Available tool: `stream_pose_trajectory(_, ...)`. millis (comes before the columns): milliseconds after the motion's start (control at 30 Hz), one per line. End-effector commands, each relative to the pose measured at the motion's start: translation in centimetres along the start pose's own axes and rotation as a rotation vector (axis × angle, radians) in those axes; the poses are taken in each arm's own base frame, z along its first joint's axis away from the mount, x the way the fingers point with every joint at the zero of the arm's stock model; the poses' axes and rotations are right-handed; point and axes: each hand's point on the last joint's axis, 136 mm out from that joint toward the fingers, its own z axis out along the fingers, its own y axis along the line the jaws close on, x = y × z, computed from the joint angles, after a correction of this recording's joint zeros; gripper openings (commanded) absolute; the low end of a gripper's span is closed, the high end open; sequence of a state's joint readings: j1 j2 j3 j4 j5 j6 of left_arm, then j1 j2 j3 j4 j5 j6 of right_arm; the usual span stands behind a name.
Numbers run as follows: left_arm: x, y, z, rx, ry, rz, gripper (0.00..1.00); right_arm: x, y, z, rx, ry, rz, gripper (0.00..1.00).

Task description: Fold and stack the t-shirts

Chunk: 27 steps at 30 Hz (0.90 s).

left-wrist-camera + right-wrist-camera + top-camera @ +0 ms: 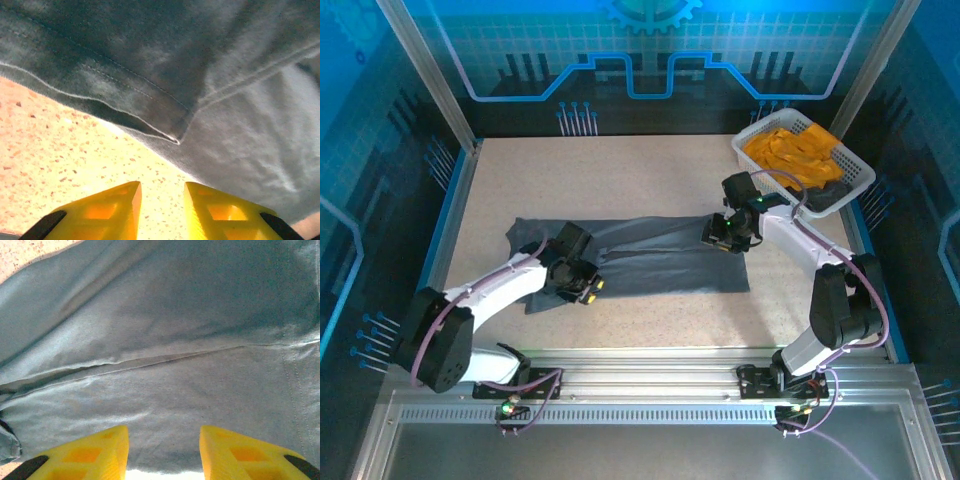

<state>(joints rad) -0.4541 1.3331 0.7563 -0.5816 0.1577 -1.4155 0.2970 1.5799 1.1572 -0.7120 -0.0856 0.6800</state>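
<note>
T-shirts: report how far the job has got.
Done: the grey t-shirt lies spread on the table, perhaps partly folded. In hand: the left gripper and right gripper, both open, hover over its left half and right end. Left: finishing that fold, and the orange-yellow t-shirts heaped in the basket; no stack yet.

Left arm (495,283), right arm (790,232): white link shells, black joints and bases, lilac cables (878,290), yellow hollow-cored fingers (107,212).
</note>
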Motion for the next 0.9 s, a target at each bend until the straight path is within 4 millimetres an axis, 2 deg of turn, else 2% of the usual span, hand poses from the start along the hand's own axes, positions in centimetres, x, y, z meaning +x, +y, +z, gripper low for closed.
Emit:
stream_pose_trajectory(0,-0.2,0.8,-1.8,-0.014,-0.018,-0.006,0.3,-0.2,0.3,0.0,-0.017,0.001,0.0,0.43)
stream_pose_trajectory(100,-2.1,1.9,-3.6,-0.036,-0.074,-0.007,0.34,-0.2,0.7,0.0,-0.014,-0.001,-0.012,0.43)
stream_pose_trajectory(167,-4.3,2.7,-4.9,-0.04,-0.124,-0.007,0.35,-0.2,1.0,-0.1,-0.017,-0.005,-0.026,0.43)
stream_pose_trajectory(233,-7.2,3.8,-6.2,-0.06,-0.191,-0.003,0.35,0.0,2.2,-0.1,-0.055,-0.007,-0.064,0.43)
stream_pose_trajectory(300,-9.9,4.9,-7.0,-0.085,-0.248,0.011,0.37,0.4,4.2,-0.1,-0.153,-0.004,-0.119,0.46)
stream_pose_trajectory(433,-14.5,7.1,-6.9,-0.133,-0.326,0.054,0.37,1.9,8.8,-0.6,-0.375,0.018,-0.229,0.53)
stream_pose_trajectory(533,-16.9,8.0,-5.9,-0.094,-0.325,0.069,0.35,3.1,10.1,-0.8,-0.436,0.046,-0.265,0.55)
stream_pose_trajectory(633,-18.1,7.7,-4.8,-0.032,-0.299,0.101,0.28,3.6,10.0,-0.6,-0.436,0.058,-0.256,0.56)
stream_pose_trajectory(733,-18.2,7.4,-3.5,-0.022,-0.247,0.142,0.24,3.8,9.6,-0.4,-0.424,0.067,-0.248,0.56)
stream_pose_trajectory(867,-18.0,8.4,-2.7,-0.059,-0.228,0.145,0.24,3.7,9.5,-0.4,-0.41,0.065,-0.241,0.56)
